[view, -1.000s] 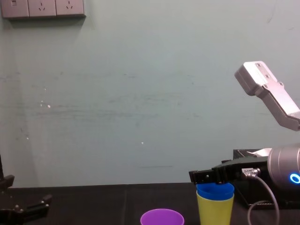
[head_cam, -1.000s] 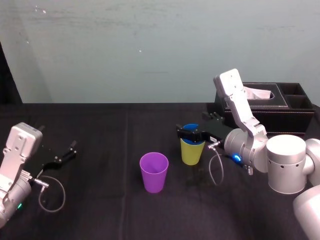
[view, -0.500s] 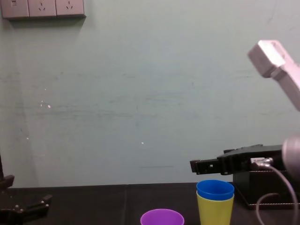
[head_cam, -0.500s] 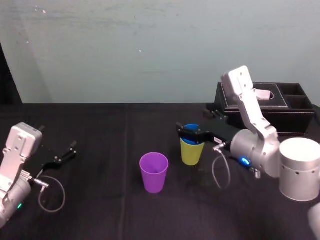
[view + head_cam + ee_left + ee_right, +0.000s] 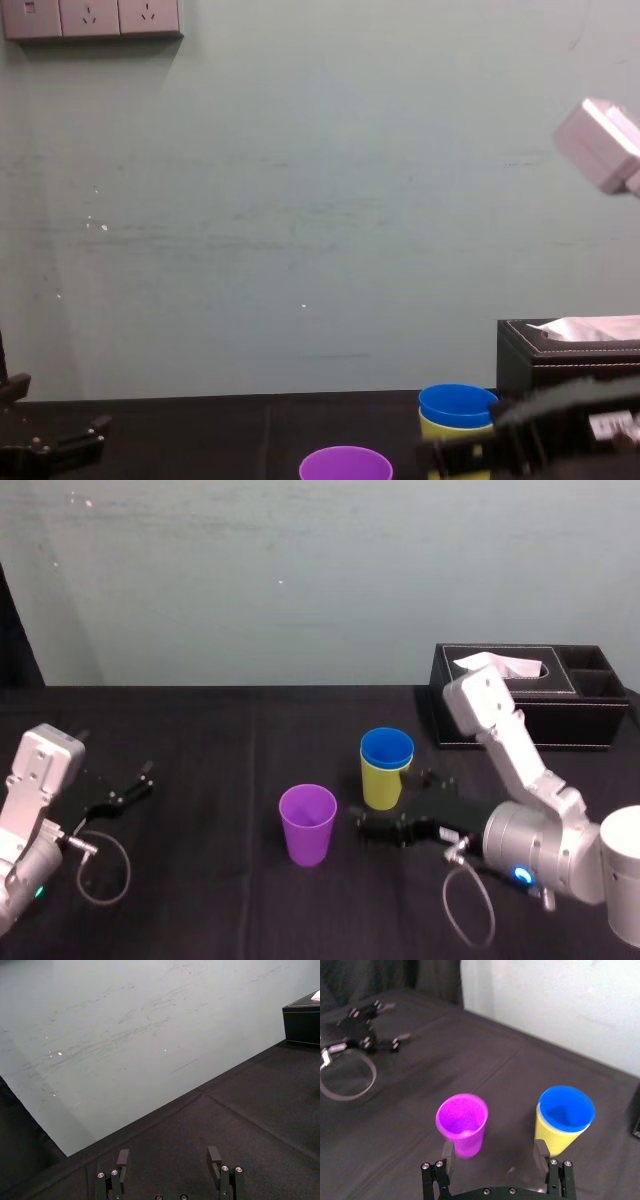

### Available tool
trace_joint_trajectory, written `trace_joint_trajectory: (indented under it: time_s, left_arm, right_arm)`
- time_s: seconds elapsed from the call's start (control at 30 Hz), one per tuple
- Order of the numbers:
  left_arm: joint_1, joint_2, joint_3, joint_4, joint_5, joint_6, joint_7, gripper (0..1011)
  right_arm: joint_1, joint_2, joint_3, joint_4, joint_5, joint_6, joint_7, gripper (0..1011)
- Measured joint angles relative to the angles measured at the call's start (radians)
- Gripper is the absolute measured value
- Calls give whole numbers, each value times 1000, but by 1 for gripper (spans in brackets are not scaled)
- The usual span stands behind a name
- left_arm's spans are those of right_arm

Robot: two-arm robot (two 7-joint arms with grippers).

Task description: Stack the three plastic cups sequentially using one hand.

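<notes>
Jaws apart: right gripper just right of purple cup, left gripper well left; blue cup nested in yellow-green cup.

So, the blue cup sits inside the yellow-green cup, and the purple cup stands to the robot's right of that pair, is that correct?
Not quite: the head view shows the purple cup standing to the robot's left of that pair. The blue cup does sit inside the yellow-green cup.
</notes>
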Motion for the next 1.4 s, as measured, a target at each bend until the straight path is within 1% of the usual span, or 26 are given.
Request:
trace_joint_trajectory:
  time_s: [0.07, 0.17, 0.3, 0.53, 0.87, 0.9, 1.0, 1.2, 1.4]
  left_arm:
    - [0, 0, 0, 0, 0, 0, 0, 1000]
    - [0, 0, 0, 0, 0, 0, 0, 1000]
    - [0, 0, 0, 0, 0, 0, 0, 1000]
    - [0, 0, 0, 0, 0, 0, 0, 1000]
    - [0, 0, 0, 0, 0, 0, 0, 1000]
    - [0, 0, 0, 0, 0, 0, 0, 1000]
    - [0, 0, 0, 0, 0, 0, 0, 1000]
    - [0, 0, 0, 0, 0, 0, 0, 1000]
    - [0, 0, 0, 0, 0, 0, 0, 1000]
  right_arm:
    - [-14, 18, -12, -13, 6, 10, 9, 1003]
    - [-23, 31, -22, -21, 10, 15, 17, 1003]
    - [-33, 46, -46, -24, 17, 9, 29, 1003]
    - [-36, 49, -76, -14, 24, -18, 30, 1003]
    - [-24, 21, -111, 31, 28, -42, 1, 1003]
    - [-19, 13, -121, 42, 28, -49, -3, 1003]
    - [-11, 1, -130, 58, 25, -57, -10, 1003]
    - [-5, -24, -138, 91, 22, -73, -27, 1003]
    - [-3, -41, -140, 116, 15, -88, -42, 1003]
